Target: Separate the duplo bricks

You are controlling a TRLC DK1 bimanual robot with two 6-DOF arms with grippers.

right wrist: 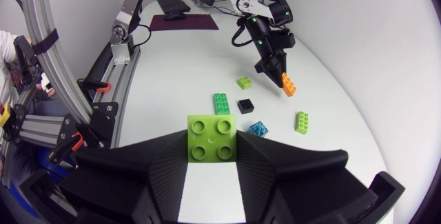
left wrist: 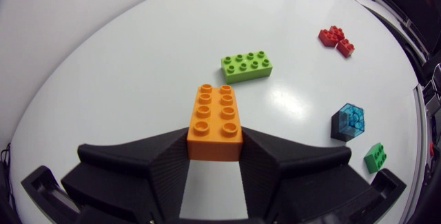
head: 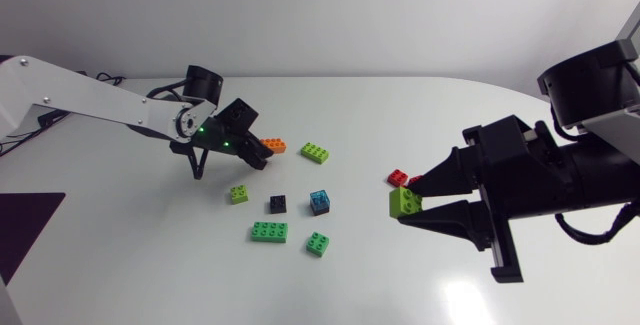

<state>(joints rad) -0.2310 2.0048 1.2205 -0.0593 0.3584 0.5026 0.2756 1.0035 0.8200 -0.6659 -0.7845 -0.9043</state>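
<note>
Studded orange brick [left wrist: 214, 124] between matte wedge fingers [left wrist: 160, 174].

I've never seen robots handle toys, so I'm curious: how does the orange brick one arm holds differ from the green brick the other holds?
The orange brick, in the left gripper, is long, with eight studs. The green brick, in the right gripper, is square, with four. The orange brick is pinched at one end and juts far ahead; the green brick juts out less. Both are clamped from two sides.
</note>
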